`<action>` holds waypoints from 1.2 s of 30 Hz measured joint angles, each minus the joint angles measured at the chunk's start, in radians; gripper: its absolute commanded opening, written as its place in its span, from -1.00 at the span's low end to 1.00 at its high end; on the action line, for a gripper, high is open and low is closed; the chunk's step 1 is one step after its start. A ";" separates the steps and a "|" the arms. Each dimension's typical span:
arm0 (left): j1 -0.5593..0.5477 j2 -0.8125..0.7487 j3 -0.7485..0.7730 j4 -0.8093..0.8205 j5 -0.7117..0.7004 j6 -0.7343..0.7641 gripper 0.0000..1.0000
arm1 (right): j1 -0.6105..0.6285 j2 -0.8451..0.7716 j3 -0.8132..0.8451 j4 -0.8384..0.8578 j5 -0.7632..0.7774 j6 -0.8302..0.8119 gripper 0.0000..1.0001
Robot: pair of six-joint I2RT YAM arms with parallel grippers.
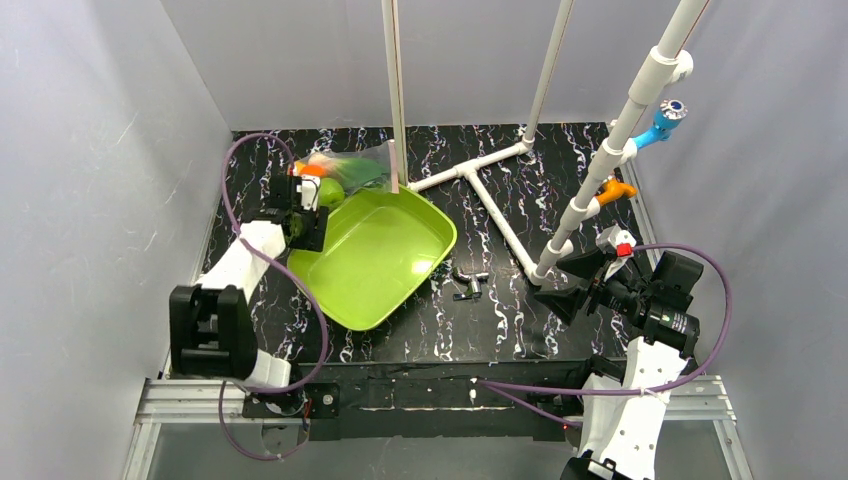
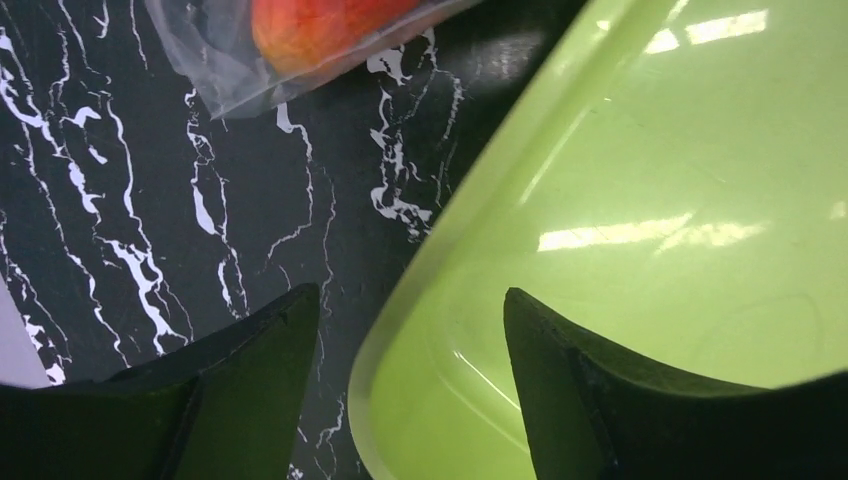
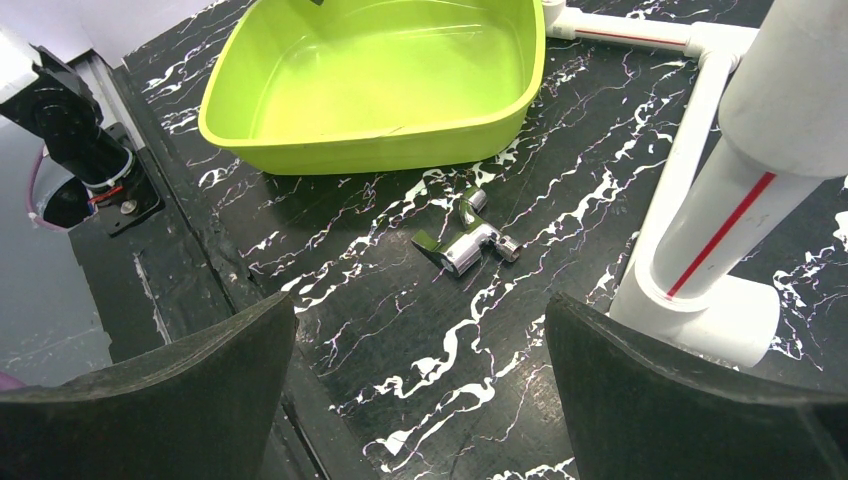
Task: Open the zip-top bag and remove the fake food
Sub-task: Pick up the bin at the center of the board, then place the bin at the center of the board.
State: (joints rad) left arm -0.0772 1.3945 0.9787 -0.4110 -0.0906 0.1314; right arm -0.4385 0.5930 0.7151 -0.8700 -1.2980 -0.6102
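DESK: Where is the zip-top bag (image 1: 350,168)?

PHOTOGRAPHER: At the far left of the black, white-veined table (image 1: 450,335), lying just beyond the far-left rim of the lime-green tray (image 1: 400,270). The fake food (image 1: 358,175) sits inside it. Leafy green and an orange-red piece (image 2: 310,25) show through the clear plastic. Whether the mouth is zipped cannot be told.

DESK: And the nearest arm?

PHOTOGRAPHER: The left gripper (image 2: 410,293) hangs at the tray's left rim, near the bag but apart from it. Its wrist view shows the jaws parted to a middling gap. One is over the table and the other over the tray's floor, with the rim running under the space between them. Nothing is clamped in them. A corner of the bag lies ahead of them on the table.

DESK: The other side?

PHOTOGRAPHER: The right gripper (image 3: 420,300) hovers at the near right, well apart from the bag, jaws spread wide and carrying nothing. Ahead of it a small metal fitting (image 1: 468,285) lies on the table, between the tray and the foot of a white pipe frame (image 1: 500,205).
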 measured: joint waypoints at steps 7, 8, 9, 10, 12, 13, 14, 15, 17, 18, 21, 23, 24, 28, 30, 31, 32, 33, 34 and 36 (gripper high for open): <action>0.016 0.154 0.029 0.007 -0.010 0.016 -0.24 | 0.000 0.000 0.000 0.000 0.000 0.000 0.99; 0.016 0.154 0.029 0.006 -0.005 0.018 -0.34 | 0.000 0.000 0.000 0.000 0.000 0.000 0.99; 0.016 0.153 0.029 0.008 0.000 0.021 -0.43 | 0.000 0.000 0.000 -0.001 0.000 0.000 0.99; 0.016 0.153 0.029 0.010 0.003 0.023 -0.53 | 0.000 0.000 0.000 -0.002 0.000 0.000 0.99; 0.018 0.153 0.029 0.007 0.021 0.038 -0.77 | 0.000 0.000 0.000 -0.004 0.000 -0.001 0.99; 0.018 0.151 0.029 0.002 0.032 0.043 -0.88 | 0.000 0.000 0.000 -0.004 0.000 -0.001 0.99; 0.017 0.148 0.029 -0.006 0.053 0.050 -0.97 | 0.000 0.000 0.000 -0.004 0.000 -0.002 0.99; 0.017 0.145 0.029 -0.021 0.075 0.057 -1.00 | 0.000 0.000 0.000 -0.005 0.000 -0.003 0.99; 0.011 0.128 0.026 -0.056 0.134 0.070 -1.00 | 0.000 0.000 0.000 -0.005 -0.001 -0.005 0.99; 0.008 0.115 0.021 -0.063 0.151 0.068 -1.00 | 0.000 0.000 0.000 -0.006 -0.001 -0.005 0.99; 0.010 0.040 -0.019 -0.065 0.169 0.050 -1.00 | 0.000 0.000 0.000 -0.013 -0.008 -0.008 0.99; 0.012 -0.063 -0.069 -0.068 0.180 0.042 -1.00 | 0.000 0.000 0.000 -0.016 -0.010 -0.011 0.99; 0.013 -0.143 -0.098 -0.077 0.183 0.039 -1.00 | 0.000 0.000 0.000 -0.018 -0.012 -0.012 0.99; 0.014 -0.377 -0.130 -0.105 0.199 0.043 -1.00 | 0.000 0.000 0.000 -0.021 -0.016 -0.018 0.99; 0.014 -0.457 -0.129 -0.118 0.202 0.050 -1.00 | 0.000 0.000 0.000 -0.022 -0.019 -0.019 0.99; 0.015 -0.476 -0.129 -0.123 0.198 0.051 -1.00 | 0.000 0.000 0.000 -0.023 -0.020 -0.019 0.99; 0.015 -0.497 -0.129 -0.130 0.184 0.050 -1.00 | 0.000 0.000 0.001 -0.023 -0.022 -0.020 0.99; 0.015 -0.507 -0.129 -0.137 0.174 0.048 -1.00 | 0.001 0.000 0.001 -0.023 -0.023 -0.021 0.99; 0.016 -0.512 -0.129 -0.143 0.158 0.043 -1.00 | 0.001 0.000 0.001 -0.023 -0.024 -0.022 0.99; 0.018 -0.513 -0.129 -0.155 0.122 0.028 -1.00 | 0.001 0.000 0.001 -0.025 -0.026 -0.023 0.99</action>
State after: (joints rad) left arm -0.0597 0.8814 0.8497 -0.5659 0.0315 0.1593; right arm -0.4374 0.5926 0.7162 -0.8948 -1.3243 -0.6327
